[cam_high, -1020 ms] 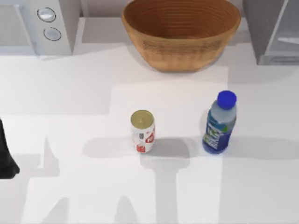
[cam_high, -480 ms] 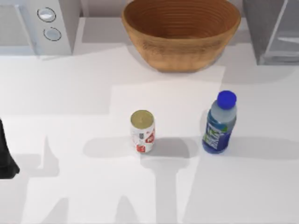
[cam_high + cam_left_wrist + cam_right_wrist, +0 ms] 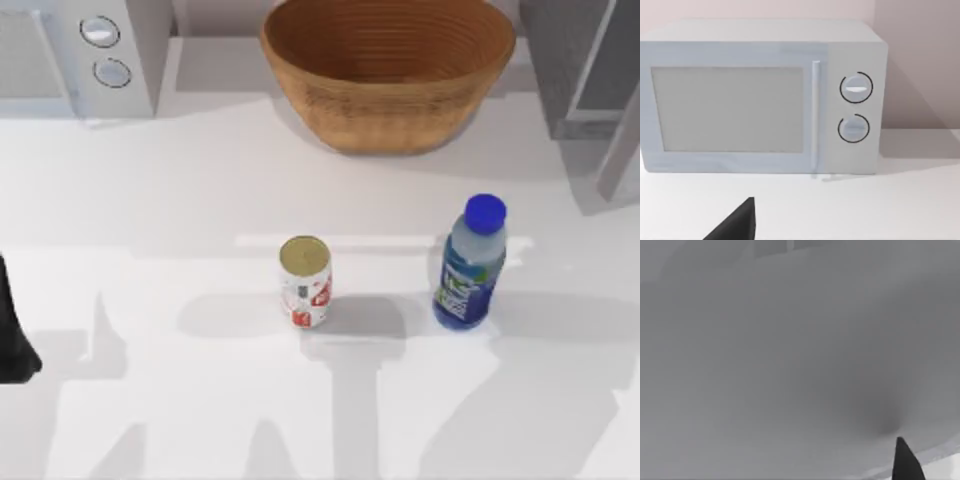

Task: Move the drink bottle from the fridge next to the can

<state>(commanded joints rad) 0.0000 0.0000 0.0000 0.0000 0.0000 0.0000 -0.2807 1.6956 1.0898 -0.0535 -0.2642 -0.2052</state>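
Drink bottle (image 3: 470, 264) upright on the white table (image 3: 180, 200), right of centre, blue cap on top, free of any gripper. Can (image 3: 305, 281) upright left of it, gold top up, apart from the bottle with bare tabletop between. Both in front of the woven basket (image 3: 388, 72) at the table's far edge, well apart from it.

Fridge (image 3: 580, 70) at the far right corner, grey, its door panel (image 3: 622, 150) swung outward toward the table's right edge. White microwave (image 3: 75, 55) with two round knobs at the far left corner; seen head-on in the left wrist view (image 3: 760, 97), knobs beside the door handle.

Left arm (image 3: 14, 330) parked at the table's left edge, a dark shape there. One dark fingertip (image 3: 737, 225) at the bottom of the left wrist view, over bare table, touching nothing; whether the fingers stand apart or together cannot be told.

Right wrist view close against a flat grey surface, one dark fingertip (image 3: 905, 462) at its lower edge; cannot tell how far open that gripper is, nor whether it touches the surface.
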